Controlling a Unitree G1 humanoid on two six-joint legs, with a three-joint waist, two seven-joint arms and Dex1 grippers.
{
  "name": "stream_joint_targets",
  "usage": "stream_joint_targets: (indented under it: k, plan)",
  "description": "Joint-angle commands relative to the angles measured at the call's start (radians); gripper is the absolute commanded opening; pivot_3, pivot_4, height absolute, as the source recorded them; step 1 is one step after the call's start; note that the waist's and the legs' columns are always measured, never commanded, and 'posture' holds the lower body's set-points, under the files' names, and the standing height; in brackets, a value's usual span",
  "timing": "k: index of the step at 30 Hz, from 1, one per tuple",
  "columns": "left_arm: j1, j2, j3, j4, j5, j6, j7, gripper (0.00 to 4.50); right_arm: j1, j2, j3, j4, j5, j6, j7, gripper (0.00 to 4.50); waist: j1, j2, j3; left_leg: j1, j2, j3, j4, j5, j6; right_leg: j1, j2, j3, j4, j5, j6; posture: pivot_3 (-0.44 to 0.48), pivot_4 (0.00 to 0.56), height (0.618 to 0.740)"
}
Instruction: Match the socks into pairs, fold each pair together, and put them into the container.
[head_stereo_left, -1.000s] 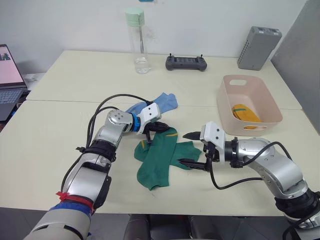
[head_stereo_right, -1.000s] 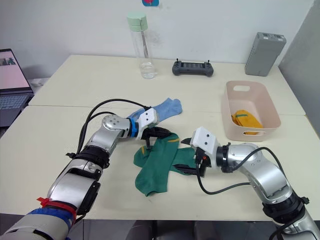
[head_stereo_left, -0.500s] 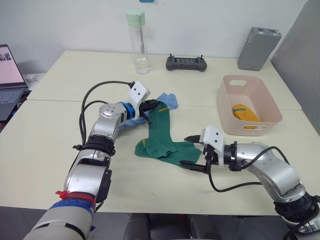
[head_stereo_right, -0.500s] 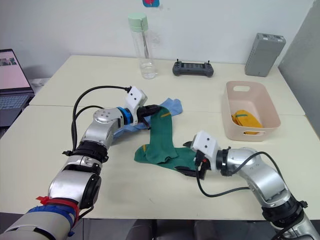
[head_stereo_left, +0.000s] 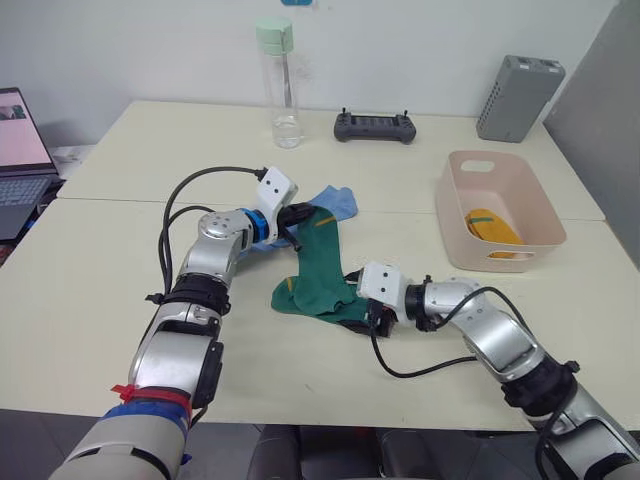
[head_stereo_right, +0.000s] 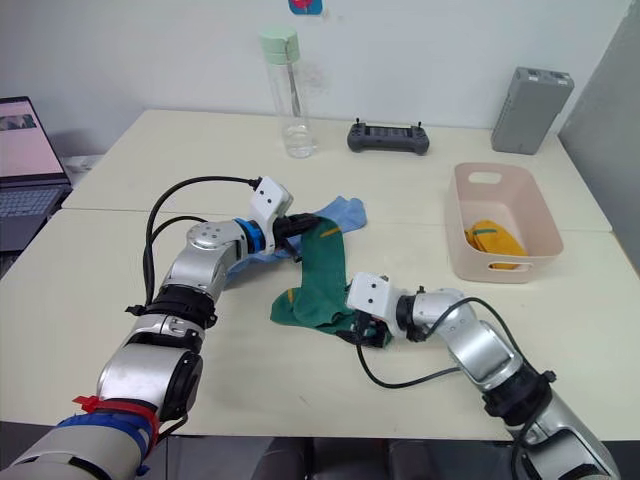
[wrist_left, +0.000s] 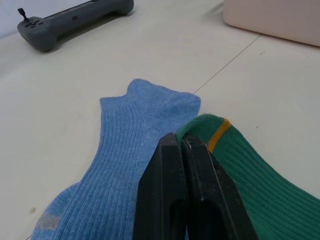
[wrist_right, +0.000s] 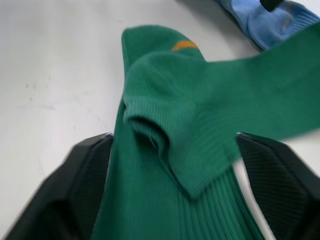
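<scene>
Pale bench (head_stereo_left: 110, 260), white wall behind, and the work sits at mid-bench in front of me: the two green socks (head_stereo_left: 320, 275) lie in an L, the upper one running from its toe end up by my left gripper (head_stereo_left: 296, 215) down onto the lower one, which lies crosswise with its cuff end at my right gripper (head_stereo_left: 368, 318). My left jaws are pinched tight on the toe end with the yellow stripe, holding it just over the blue sock (head_stereo_left: 330, 203), which lies flat beneath and beside it. My right jaws stand wide, one finger either side of the cuff end of the lower green sock, which bunches between them in the right wrist view; I judge they straddle it without yet clamping. So each arm is at a different sock, left arm at the upper one's end, right arm at the lower one's, and the fold, I reckon, means bringing one sock over the other. The pink tub (head_stereo_left: 497, 208) waits well off to my right with a yellow sock (head_stereo_left: 488, 226) already inside. Farther back stand a water bottle (head_stereo_left: 275, 85), a handheld controller (head_stereo_left: 374, 126) and a grey box (head_stereo_left: 519, 83).
</scene>
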Motion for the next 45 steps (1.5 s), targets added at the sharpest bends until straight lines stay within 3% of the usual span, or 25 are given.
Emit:
stream_joint_targets:
  k: [1,8,9,14,17,23,26,31,32,37,39,42,45]
  plan:
    - [-0.011,0.008,0.002,-0.044,-0.004,-0.002,-0.003,0.00,-0.025,0.008,-0.020,-0.004,-0.005,-0.044,0.025,2.79,0.001,0.000,0.000,0.000,0.000,0.000,0.000,0.000,0.000,0.000,0.000,0.000,0.000,0.000,0.000,0.000,0.150,0.740]
    - [0.005,0.021,0.001,-0.060,-0.002,-0.001,-0.011,0.00,-0.013,0.004,-0.032,-0.018,0.000,-0.043,0.063,0.22,0.002,0.000,0.000,0.000,0.000,0.000,0.000,0.000,0.000,0.000,0.000,0.000,0.000,0.000,0.000,0.000,0.150,0.740]
    - [0.007,0.022,0.001,-0.062,-0.003,0.000,-0.013,0.00,-0.010,0.002,-0.036,-0.021,0.005,-0.040,0.070,0.05,0.002,0.000,0.000,0.000,0.000,0.000,0.000,0.000,0.000,0.000,0.000,0.000,0.000,0.000,0.000,0.000,0.150,0.740]
    - [0.035,0.030,0.009,-0.129,-0.016,0.040,-0.011,0.00,0.014,-0.032,-0.077,-0.072,0.025,-0.028,0.095,0.05,0.002,0.000,0.000,0.000,0.000,0.000,0.000,0.000,0.000,0.000,0.000,0.000,0.000,0.000,0.000,0.000,0.150,0.740]
    - [0.096,0.041,0.028,-0.275,-0.051,0.147,-0.007,0.00,0.048,-0.093,-0.132,-0.123,0.047,-0.033,0.122,0.05,0.002,0.000,0.000,0.000,0.000,0.000,0.000,0.000,0.000,0.000,0.000,0.000,0.000,0.000,0.000,0.000,0.150,0.740]
    - [0.315,0.062,0.109,-0.748,-0.185,0.555,0.093,0.00,0.094,-0.269,-0.209,-0.070,-0.016,-0.294,0.178,0.05,-0.001,0.000,0.000,0.000,0.000,0.000,0.000,0.000,0.000,0.000,-0.001,0.001,0.000,0.000,0.000,0.000,0.150,0.740]
    - [0.421,0.061,0.130,-0.940,-0.238,0.720,0.151,0.00,0.084,-0.273,-0.213,-0.002,0.002,-0.385,0.219,0.05,-0.007,0.000,0.000,0.004,0.001,0.000,0.000,0.000,0.000,0.004,0.000,0.000,0.001,-0.001,0.001,0.000,0.150,0.740]
    - [0.514,0.030,0.149,-1.078,-0.287,0.820,0.240,0.00,0.094,-0.249,-0.242,0.056,0.041,-0.421,0.246,0.05,-0.006,0.000,0.000,0.009,0.001,0.000,0.003,0.000,0.000,0.010,0.000,0.001,0.000,-0.002,0.005,0.000,0.150,0.740]
    - [0.528,0.031,0.147,-1.090,-0.287,0.821,0.250,0.00,0.104,-0.252,-0.252,0.048,0.059,-0.400,0.254,0.05,-0.005,0.000,0.000,0.009,0.000,0.000,0.004,0.000,0.000,0.011,0.000,0.001,-0.001,-0.001,0.006,0.000,0.150,0.740]
    - [0.556,0.040,0.139,-1.116,-0.300,0.811,0.256,0.00,0.161,-0.283,-0.306,-0.011,0.102,-0.316,0.253,1.67,0.003,0.000,0.000,0.008,-0.001,0.000,0.005,0.000,0.000,0.012,-0.002,0.002,-0.002,0.000,0.008,0.000,0.150,0.740]
    - [0.564,0.043,0.146,-1.129,-0.313,0.813,0.257,0.00,0.221,-0.303,-0.358,-0.091,0.179,-0.198,0.247,2.33,0.003,0.000,0.000,0.008,-0.001,0.000,0.005,0.000,0.000,0.011,-0.002,0.002,-0.002,0.000,0.008,0.000,0.150,0.740]
    - [0.579,0.056,0.148,-1.140,-0.327,0.806,0.257,0.00,0.323,-0.264,-0.478,-0.285,0.408,0.195,0.098,2.33,0.009,0.000,0.000,0.008,0.000,0.000,0.004,0.000,0.000,0.011,-0.002,0.002,-0.002,-0.001,0.007,0.000,0.150,0.740]
    - [0.585,0.063,0.145,-1.145,-0.336,0.803,0.261,0.00,0.316,-0.135,-0.576,-0.366,0.583,0.507,-0.129,2.33,-0.003,0.000,0.000,0.008,0.000,0.000,0.003,0.000,0.000,0.011,-0.001,0.002,-0.002,0.001,0.002,0.000,0.150,0.740]
